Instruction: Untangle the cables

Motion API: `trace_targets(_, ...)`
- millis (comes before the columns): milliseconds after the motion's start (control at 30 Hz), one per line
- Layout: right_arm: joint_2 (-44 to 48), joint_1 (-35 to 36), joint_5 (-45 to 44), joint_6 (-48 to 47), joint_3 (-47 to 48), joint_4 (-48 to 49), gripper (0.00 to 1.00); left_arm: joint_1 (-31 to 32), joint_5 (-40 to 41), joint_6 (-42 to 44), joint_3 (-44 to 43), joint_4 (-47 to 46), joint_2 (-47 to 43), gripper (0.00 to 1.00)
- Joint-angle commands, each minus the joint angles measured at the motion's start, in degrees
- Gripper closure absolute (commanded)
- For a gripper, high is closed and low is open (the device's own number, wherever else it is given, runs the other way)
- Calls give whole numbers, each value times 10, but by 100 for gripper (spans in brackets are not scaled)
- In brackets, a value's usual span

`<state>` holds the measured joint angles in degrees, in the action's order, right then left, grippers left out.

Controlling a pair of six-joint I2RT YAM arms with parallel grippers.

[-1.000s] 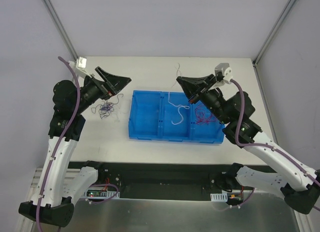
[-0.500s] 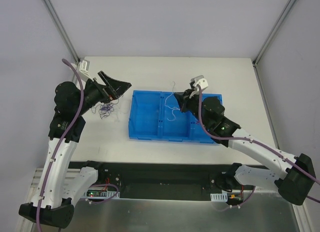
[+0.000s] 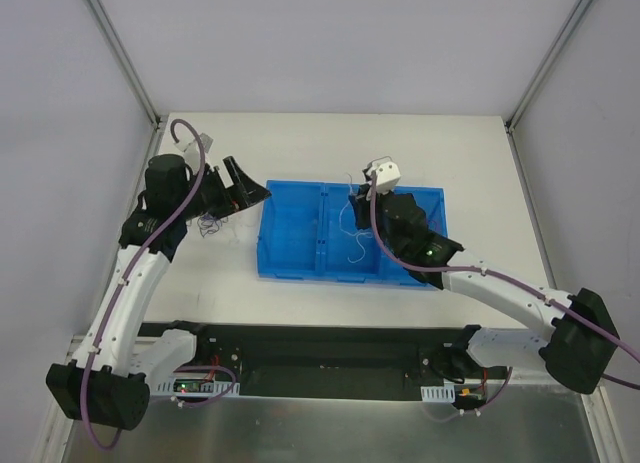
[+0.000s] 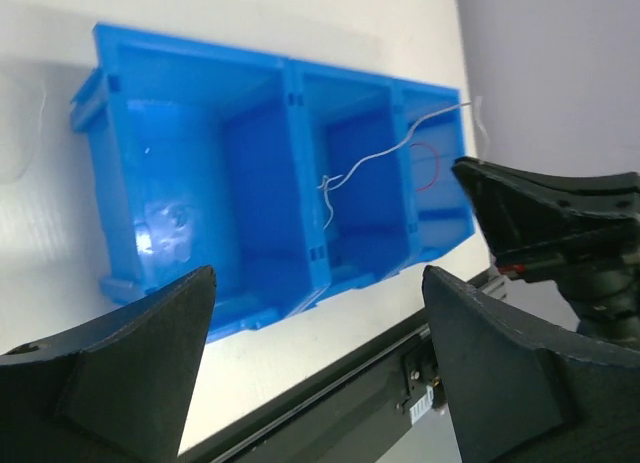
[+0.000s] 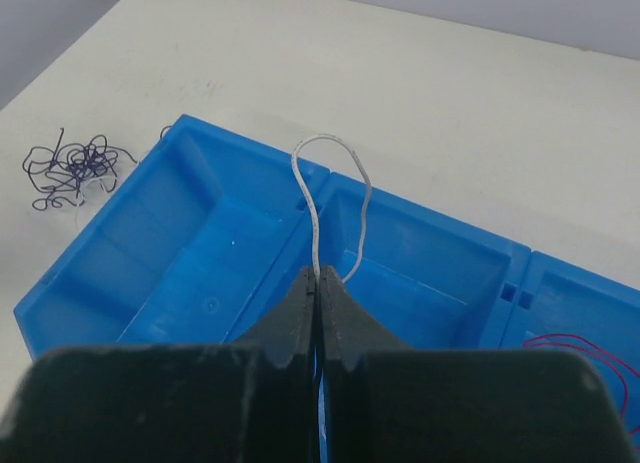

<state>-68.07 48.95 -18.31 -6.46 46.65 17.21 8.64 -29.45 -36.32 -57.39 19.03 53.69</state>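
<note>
One white wire (image 5: 325,136) is pinched by the right gripper (image 5: 318,283), fingers pressed together, above the middle compartment of the blue bin (image 3: 300,266); a purple tangle (image 5: 72,168) lies at the bin's nine o'clock. Recommend lowering the wire fully inside before release; the left gripper (image 4: 320,283) hangs spread, empty.

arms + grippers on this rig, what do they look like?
The left arm and right arm: white links, black joints, a thick purple hose along each. The left gripper and right gripper: black, two tapering wedge fingers. White camera block on each wrist.
</note>
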Motion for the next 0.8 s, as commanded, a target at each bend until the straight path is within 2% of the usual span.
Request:
trace_targets(0, -13, 29, -65, 11, 16, -26, 99, 1, 33, 86, -45, 93, 51, 17)
trace_targets(200, -68, 37, -110, 50, 39, -113, 99, -3, 175, 97, -40, 145, 100, 14)
trace_targets(300, -79, 37, -113, 78, 20, -110, 98, -26, 195, 74, -35, 145, 132, 14)
trace_targets(433, -114, 35, -77, 85, 35, -108, 95, -75, 134, 58, -36, 128, 197, 16)
trace_targets(500, -130, 35, -65, 90, 48, -116, 90, -103, 47, 75, -40, 103, 238, 18)
trace_targets(567, -138, 34, -59, 98, 52, -117, 84, -108, -16, 89, -50, 93, 281, 25)
trace_targets(667, -139, 32, -58, 102, 51, -116, 78, -108, -31, 99, -68, 88, 323, 28)
trace_targets(767, -136, 28, -59, 95, 48, -115, 64, -115, -19, 108, -81, 87, 340, 29)
